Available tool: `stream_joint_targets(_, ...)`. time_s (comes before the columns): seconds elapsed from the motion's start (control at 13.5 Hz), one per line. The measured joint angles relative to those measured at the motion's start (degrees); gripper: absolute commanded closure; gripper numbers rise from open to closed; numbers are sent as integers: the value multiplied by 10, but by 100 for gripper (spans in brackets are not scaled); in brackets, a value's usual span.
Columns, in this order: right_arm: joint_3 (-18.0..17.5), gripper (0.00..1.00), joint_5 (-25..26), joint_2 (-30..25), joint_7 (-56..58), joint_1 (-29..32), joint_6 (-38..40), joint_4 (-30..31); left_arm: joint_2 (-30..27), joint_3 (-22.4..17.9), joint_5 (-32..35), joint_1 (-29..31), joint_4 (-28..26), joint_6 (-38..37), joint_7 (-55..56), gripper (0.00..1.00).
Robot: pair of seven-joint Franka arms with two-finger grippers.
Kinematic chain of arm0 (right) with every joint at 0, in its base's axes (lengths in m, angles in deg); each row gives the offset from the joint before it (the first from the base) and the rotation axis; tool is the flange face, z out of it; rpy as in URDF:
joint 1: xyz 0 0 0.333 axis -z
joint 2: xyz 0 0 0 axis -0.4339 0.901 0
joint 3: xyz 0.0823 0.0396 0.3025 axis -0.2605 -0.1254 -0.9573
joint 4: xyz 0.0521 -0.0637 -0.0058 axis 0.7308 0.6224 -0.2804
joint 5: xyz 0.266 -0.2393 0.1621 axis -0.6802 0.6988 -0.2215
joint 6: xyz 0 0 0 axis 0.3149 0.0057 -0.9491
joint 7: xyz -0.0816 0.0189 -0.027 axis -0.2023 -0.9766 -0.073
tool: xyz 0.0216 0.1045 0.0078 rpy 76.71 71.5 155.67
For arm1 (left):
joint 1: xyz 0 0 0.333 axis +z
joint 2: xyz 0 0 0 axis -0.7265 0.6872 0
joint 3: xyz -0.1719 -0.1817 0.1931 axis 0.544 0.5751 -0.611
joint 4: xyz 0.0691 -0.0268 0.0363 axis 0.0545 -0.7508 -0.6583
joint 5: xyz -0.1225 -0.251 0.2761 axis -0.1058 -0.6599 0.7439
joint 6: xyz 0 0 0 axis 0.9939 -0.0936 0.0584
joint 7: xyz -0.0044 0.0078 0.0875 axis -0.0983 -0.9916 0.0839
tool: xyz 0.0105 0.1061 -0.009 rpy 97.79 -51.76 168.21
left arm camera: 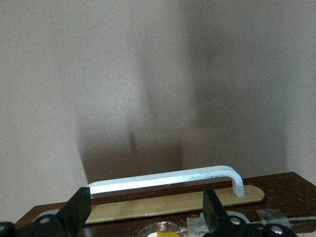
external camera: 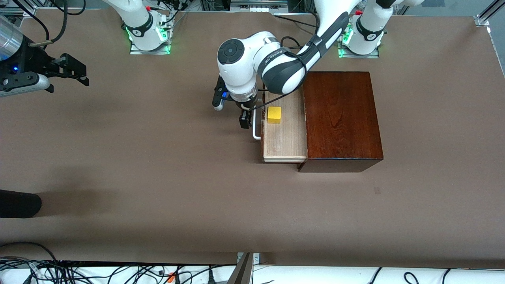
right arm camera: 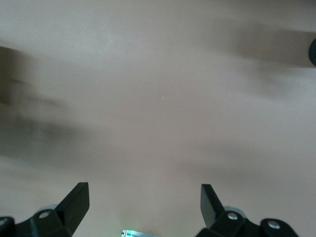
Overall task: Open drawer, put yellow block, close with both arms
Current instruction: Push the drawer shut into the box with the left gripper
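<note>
My left gripper is hanging with its jaws spread and empty just over the white handle of the drawer, whose bar is running crosswise to my fingers and whose tray is standing pulled out of the box toward the right arm's end. The yellow block is lying in the tray, so closing looks next, and I am judging my left arm the nearer. My right gripper is waiting with jaws wide over bare table well apart
</note>
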Motion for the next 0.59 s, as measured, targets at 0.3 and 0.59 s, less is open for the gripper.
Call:
stream_joint_targets(0.3, 0, 0, 0, 4, 0, 0, 0, 0, 1, 1, 1, -4, -14, -23, -8, 0)
stream_joint_targets(0.59, -3, 0, 0, 6, 0, -1, -2, 0, 1, 1, 2, -5, -28, -30, -9, 0)
